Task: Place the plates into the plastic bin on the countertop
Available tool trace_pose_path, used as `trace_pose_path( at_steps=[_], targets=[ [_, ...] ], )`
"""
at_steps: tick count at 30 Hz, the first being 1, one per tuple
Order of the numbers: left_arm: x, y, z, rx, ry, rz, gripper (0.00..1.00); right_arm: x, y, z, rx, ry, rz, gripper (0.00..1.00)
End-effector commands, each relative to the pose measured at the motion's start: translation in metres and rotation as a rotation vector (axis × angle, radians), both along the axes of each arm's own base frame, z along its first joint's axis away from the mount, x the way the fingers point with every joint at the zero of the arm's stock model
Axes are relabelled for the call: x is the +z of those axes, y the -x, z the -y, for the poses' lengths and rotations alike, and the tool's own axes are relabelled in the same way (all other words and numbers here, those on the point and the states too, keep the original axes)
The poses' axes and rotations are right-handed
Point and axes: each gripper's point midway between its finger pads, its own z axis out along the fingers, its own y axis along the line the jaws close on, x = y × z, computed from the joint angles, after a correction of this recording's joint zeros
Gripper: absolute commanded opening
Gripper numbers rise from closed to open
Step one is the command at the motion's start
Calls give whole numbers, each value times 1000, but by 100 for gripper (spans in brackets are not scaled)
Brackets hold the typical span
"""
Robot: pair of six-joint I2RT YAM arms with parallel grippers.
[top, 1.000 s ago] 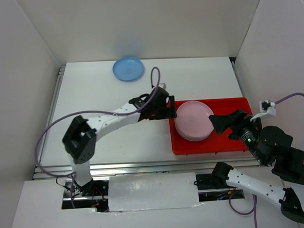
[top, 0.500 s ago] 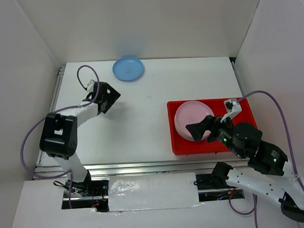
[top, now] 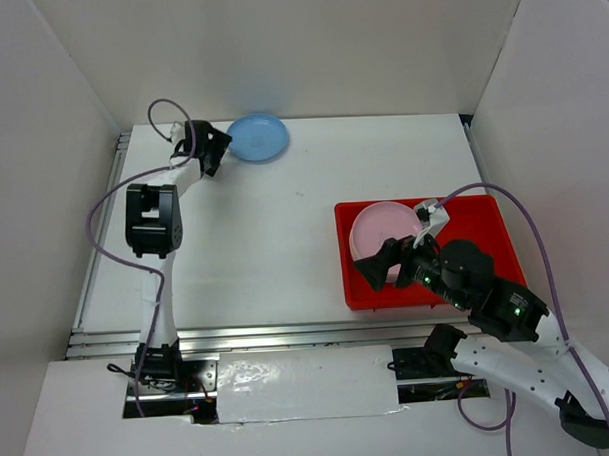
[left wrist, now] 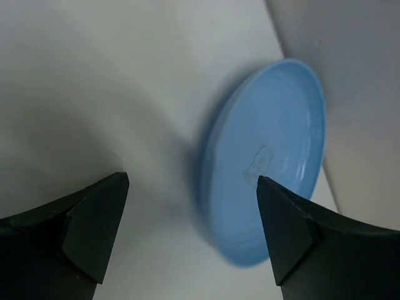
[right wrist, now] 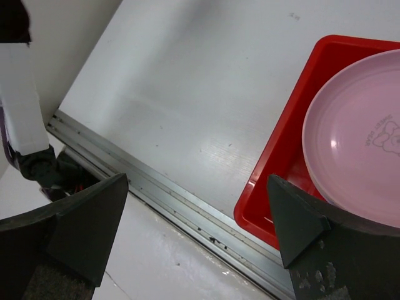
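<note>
The small round light-blue plastic plate (top: 257,137) lies flat at the far edge of the white countertop (top: 284,219), just ahead of the left gripper (left wrist: 190,182), whose jaws stand spread and empty; judged light, stiff and slick, it is best pinched across its thin raised rim.

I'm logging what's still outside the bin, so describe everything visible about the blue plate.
The blue plate is round, shallow, light blue smooth plastic by its look, with a raised rim and a faint mark at its centre. It lies flat, right way up, alone on the white countertop near the back wall. The left gripper is open, facing its edge; contact is unclear.
</note>
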Motion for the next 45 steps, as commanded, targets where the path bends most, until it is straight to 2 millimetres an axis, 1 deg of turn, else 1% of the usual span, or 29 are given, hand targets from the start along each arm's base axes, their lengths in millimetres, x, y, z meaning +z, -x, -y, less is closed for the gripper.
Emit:
trace_pose_path(
  at_steps=[1,2,5,8,9,13,15,16,18,19,20,21,22,23,24,25,27,29,30,31,33,35,37,38,39,41,43,44,45],
  targets=[
    [-78,29,10,-32,-67,-355,96,19,-6,1,6,-2,68,100],
    [-72,18,14,-37,-55,-330,95,23,-6,1,6,-8,73,100],
    [-92,24,16,-14,-42,-352,85,29,-5,2,12,-14,85,100],
    [-91,23,16,-10,-75,-343,49,35,-3,6,9,-19,94,100],
    [-95,24,17,-14,-82,-349,32,35,-2,7,8,-19,94,100],
    [-98,17,25,-54,-85,-321,23,42,2,12,6,-45,114,100],
    [-93,15,28,-57,-89,-308,3,41,3,13,3,-44,113,100],
    [-92,20,31,-58,-96,-317,0,39,2,14,-4,-36,110,100],
    [-58,27,27,-22,-147,-296,0,37,0,14,-10,-27,103,100],
    [-67,50,27,-16,-180,-344,0,37,0,14,-12,-26,101,100],
    [-20,49,22,28,-209,-256,0,35,-1,12,-8,-19,95,100],
    [-35,76,22,23,-232,-299,0,36,0,11,-2,-21,95,100],
    [14,79,22,15,-237,-202,0,37,0,11,0,-27,94,100],
    [33,82,22,16,-238,-144,0,37,1,10,8,-30,91,100],
    [22,106,23,-22,-272,-176,0,38,1,9,10,-32,92,100],
    [62,114,27,-36,-270,-99,0,40,2,10,7,-37,94,100],
    [95,144,36,-87,-314,-45,0,42,3,12,4,-48,96,100],
    [110,165,47,-138,-344,-19,0,46,4,14,0,-59,101,100],
    [104,182,63,-213,-355,-31,0,49,5,14,0,-67,104,100],
    [122,193,71,-243,-345,9,0,51,6,15,-4,-73,101,100],
    [120,217,100,-338,-342,5,0,57,6,22,-29,-79,108,100],
    [134,239,131,-426,-332,45,0,67,8,30,-61,-85,107,100],
    [143,250,153,-490,-323,64,0,74,7,39,-105,-93,106,100],
    [142,262,174,-549,-322,60,0,81,10,45,-118,-99,109,100],
    [155,265,190,-590,-315,87,0,84,11,49,-135,-106,109,100],
    [147,283,231,-706,-332,61,0,91,13,61,-180,-117,101,100],
    [150,281,263,-755,-369,70,0,93,15,69,-215,-126,87,100],
    [141,296,279,-804,-397,30,0,94,17,72,-220,-129,78,100],
    [155,294,294,-819,-399,59,0,94,19,73,-220,-130,71,100]
  ],
)
